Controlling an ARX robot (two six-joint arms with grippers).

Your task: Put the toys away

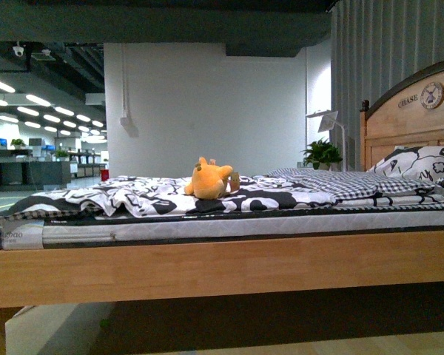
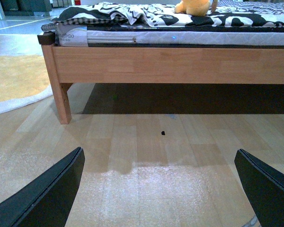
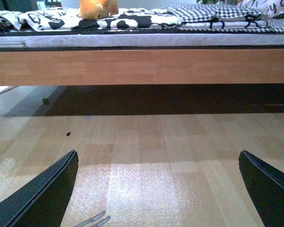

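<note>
Plush toy (image 1: 209,180) lies on patterned bedspread (image 1: 133,198) atop wooden bed (image 1: 207,270)

There is one orange-yellow plush toy (image 1: 209,180), on one wooden bed (image 1: 207,270) that carries one black-and-white quilt (image 1: 133,196), one checked blanket (image 1: 333,181), one patterned pillow (image 1: 418,163) and one round clock (image 1: 432,95) set in its one headboard (image 1: 399,118). Past the bed there are several potted plants (image 1: 323,153), one white lamp (image 1: 327,117) and one ceiling camera (image 1: 18,50). Two grippers show, the left gripper (image 2: 159,152) and the right gripper (image 3: 158,153), each with two dark fingers (image 2: 47,194), over a floor (image 2: 146,189) with one pale rug (image 2: 14,80) and one small dark speck (image 2: 163,133).
</note>
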